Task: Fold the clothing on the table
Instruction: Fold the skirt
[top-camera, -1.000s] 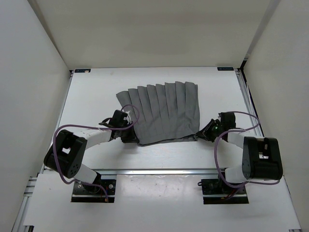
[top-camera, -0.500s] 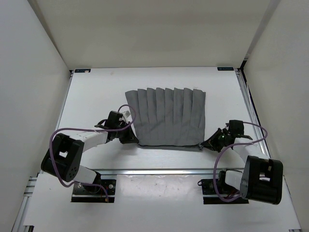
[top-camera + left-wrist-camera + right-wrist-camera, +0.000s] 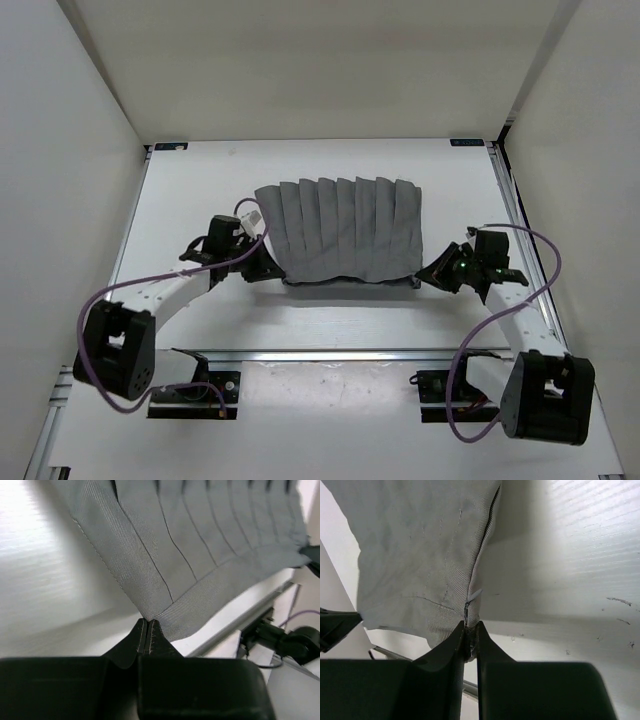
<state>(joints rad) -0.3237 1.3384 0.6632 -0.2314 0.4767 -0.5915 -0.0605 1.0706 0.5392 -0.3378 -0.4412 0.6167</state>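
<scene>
Pinching a near corner apiece, the left gripper [image 3: 148,626] and the right gripper [image 3: 471,630] have their jaws pressed together on the hem of the clothing [image 3: 345,230], at its seven and five o'clock corners. It looks light, soft and limp, likely to sag between grips, so the corners seem the sensible hold. Mid-grey with vertical pleats, it lies spread on the middle of the table [image 3: 200,190], reaching toward twelve o'clock.

White table [image 3: 200,180], pleated grey clothing [image 3: 345,225] across its middle, near hem possibly raised.
</scene>
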